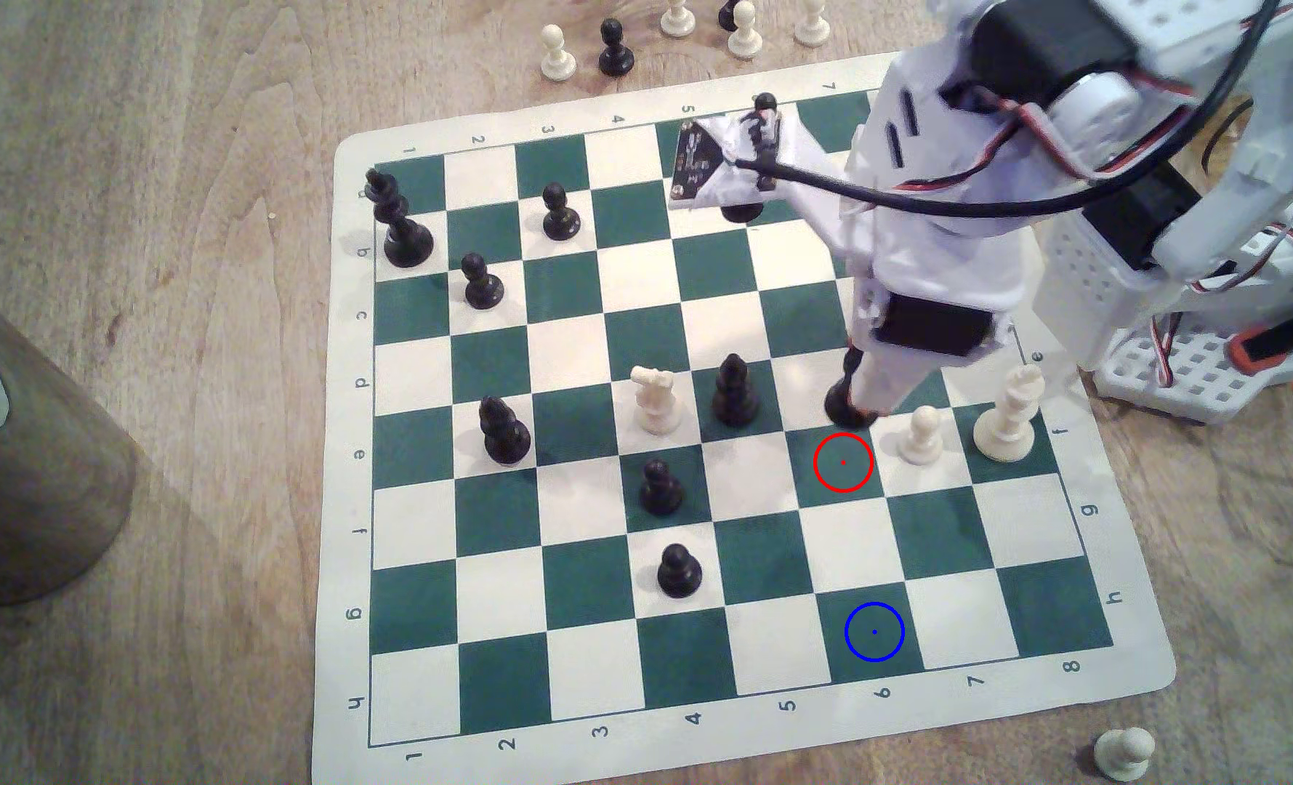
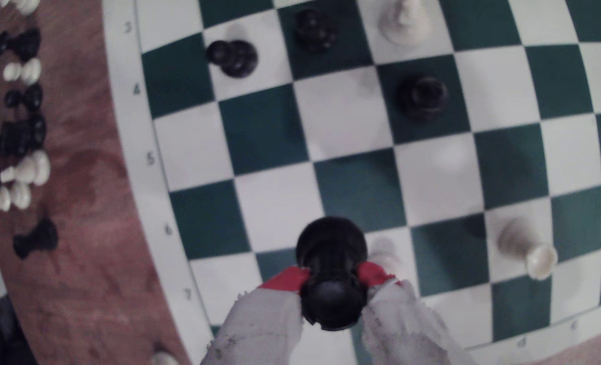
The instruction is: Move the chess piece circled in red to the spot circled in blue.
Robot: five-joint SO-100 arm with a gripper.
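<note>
two white pieces (image 1: 920, 435) stand to one side of rook (image 2: 330, 277).

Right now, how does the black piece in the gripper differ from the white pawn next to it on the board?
The black piece is dark and glossy; the white pawn is pale cream. The black piece is clamped between the red-tipped fingers of the gripper; the white pawn stands free, untouched. The black piece has a flat, ring-like top; the white pawn has a rounded ball head. Both are short pieces and upright.

Ext view evenly lit w/ soft shadows, arm blurred; wrist view dim, blurry, fisheye-warped at edges.
</note>
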